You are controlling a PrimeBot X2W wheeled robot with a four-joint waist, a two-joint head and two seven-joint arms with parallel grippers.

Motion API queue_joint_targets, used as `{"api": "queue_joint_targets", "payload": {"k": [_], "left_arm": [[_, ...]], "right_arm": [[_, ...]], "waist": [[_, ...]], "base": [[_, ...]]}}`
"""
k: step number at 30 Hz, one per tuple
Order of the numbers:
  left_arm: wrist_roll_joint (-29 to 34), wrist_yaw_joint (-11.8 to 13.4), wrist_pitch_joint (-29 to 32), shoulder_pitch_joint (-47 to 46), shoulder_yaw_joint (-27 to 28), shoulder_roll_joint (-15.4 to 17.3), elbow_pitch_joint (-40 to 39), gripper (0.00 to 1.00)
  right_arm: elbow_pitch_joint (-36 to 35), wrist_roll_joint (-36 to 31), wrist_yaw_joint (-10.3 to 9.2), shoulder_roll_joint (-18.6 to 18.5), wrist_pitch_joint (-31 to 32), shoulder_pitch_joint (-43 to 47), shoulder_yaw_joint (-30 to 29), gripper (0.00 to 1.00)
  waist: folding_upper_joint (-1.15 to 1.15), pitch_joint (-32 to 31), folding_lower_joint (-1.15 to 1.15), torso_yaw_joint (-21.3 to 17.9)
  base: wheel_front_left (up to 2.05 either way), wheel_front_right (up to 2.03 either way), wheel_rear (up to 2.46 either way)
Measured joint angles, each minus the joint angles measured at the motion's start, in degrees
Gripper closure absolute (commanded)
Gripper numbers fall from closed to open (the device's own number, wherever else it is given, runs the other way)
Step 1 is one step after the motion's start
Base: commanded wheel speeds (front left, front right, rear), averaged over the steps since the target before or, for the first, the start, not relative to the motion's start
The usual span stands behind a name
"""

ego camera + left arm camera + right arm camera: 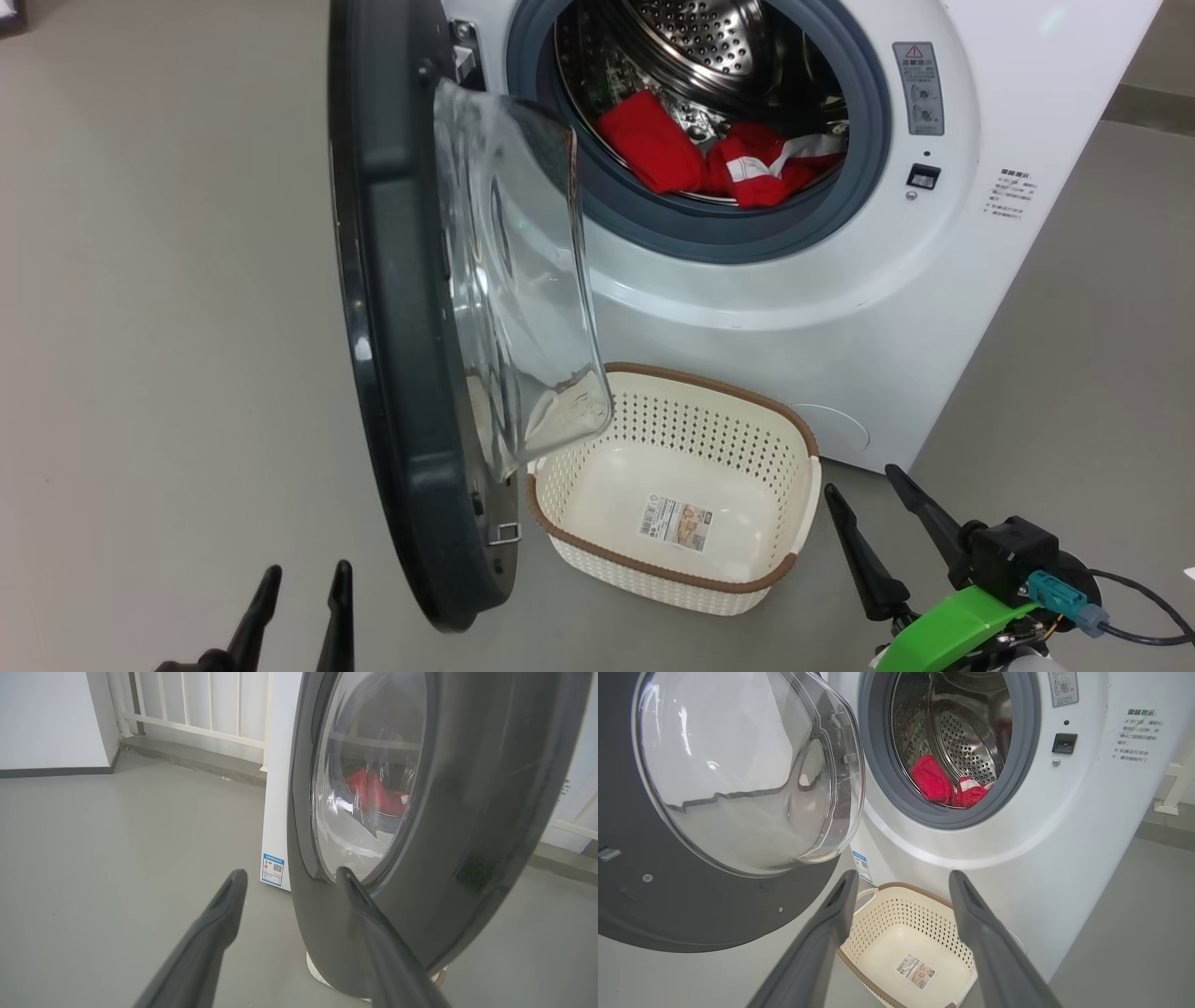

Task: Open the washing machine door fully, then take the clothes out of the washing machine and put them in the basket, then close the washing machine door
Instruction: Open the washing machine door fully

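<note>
Here, the left hand (308,567) and right hand (861,480) hang wide and empty; the clothes (653,149), soft, light and limp, look best pinched at a raised fold.

One washing machine (840,308), one door (392,280), one basket (711,379), two red garments (651,142).

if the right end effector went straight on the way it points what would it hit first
Most likely the washing machine, its white front below the opening, just above the basket rim; depth is unclear.
</note>
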Motion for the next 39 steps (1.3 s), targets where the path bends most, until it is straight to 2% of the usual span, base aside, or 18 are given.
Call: {"api": "queue_joint_targets", "payload": {"k": [6, 7, 8, 9, 14, 19, 22, 25, 28, 32, 39], "left_arm": [[0.00, 0.00, 0.00, 0.00, 0.00, 0.00, -0.05, 0.00], [0.00, 0.00, 0.00, 0.00, 0.01, 0.00, -0.18, 0.07], [-0.01, 0.00, 0.00, 0.00, 0.07, 0.00, -0.38, 0.60], [0.00, 0.00, 0.00, -0.01, 0.18, 0.00, -0.71, 1.00], [-0.54, 0.14, 0.00, -0.74, 3.24, -0.03, -8.64, 1.00], [-1.42, 1.55, -0.26, -3.25, 4.04, -0.01, -22.82, 1.00], [-1.91, 2.16, -0.45, -3.63, 1.69, 0.01, -30.86, 1.00], [-2.76, 2.19, -0.49, -3.59, -3.60, 0.02, -35.62, 1.00], [-2.42, 2.10, -0.49, -3.27, -10.23, 0.03, -36.62, 1.00], [-2.42, 1.57, -0.49, -1.86, -17.31, 0.16, -34.23, 1.00], [-4.76, 1.05, -0.47, -1.11, -22.81, 0.53, -23.20, 1.00]], "right_arm": [[0.01, -0.05, 0.00, 0.49, 0.00, 0.01, -0.01, 0.00], [0.00, -0.05, 0.00, 0.49, 0.00, 0.01, -0.04, 0.00], [-0.02, -0.05, 0.00, 0.49, 0.00, 0.01, -0.07, 0.00], [-0.02, -0.05, 0.00, 0.49, 0.00, 0.01, -0.09, 0.00], [-0.32, -0.46, 0.00, 0.52, 0.00, 0.02, -0.48, 0.00], [-0.74, -0.48, 0.00, 0.51, -0.05, 0.03, -0.69, 0.00], [-1.00, -0.51, 0.00, 0.51, -0.07, 0.03, -0.92, 0.00], [-1.09, -0.67, 0.00, 0.52, -0.08, 0.03, -0.96, 0.00], [-1.10, -0.68, 0.00, 0.56, -0.08, 0.03, -0.94, 0.00], [-1.08, -0.70, 0.00, 0.67, -0.13, 0.02, -0.96, 0.00], [-1.10, -0.91, 0.00, 0.71, -0.13, 0.02, -0.97, 0.00]], "waist": [[0.00, -0.24, 0.00, -0.19], [0.00, -0.27, 0.00, -0.18], [0.00, -0.27, 0.00, -0.18], [0.00, -0.26, 0.00, -0.18], [0.00, -0.24, 0.00, -0.03], [0.00, -0.17, 0.00, 0.13], [0.00, -0.16, 0.00, 0.09], [0.00, -0.17, 0.00, 0.01], [0.00, -0.14, 0.00, -0.19], [0.00, -0.09, 0.00, -0.47], [0.00, -0.09, 0.00, -0.93]], "base": [[0.00, 0.00, 0.00], [0.00, 0.00, 0.00], [0.00, 0.00, 0.00], [0.00, 0.00, 0.00], [0.00, 0.00, 0.00], [0.00, 0.00, 0.00], [0.00, 0.00, 0.00], [0.00, 0.00, 0.00], [0.00, 0.00, 0.00], [0.00, 0.00, 0.00], [0.00, 0.00, 0.00]]}}
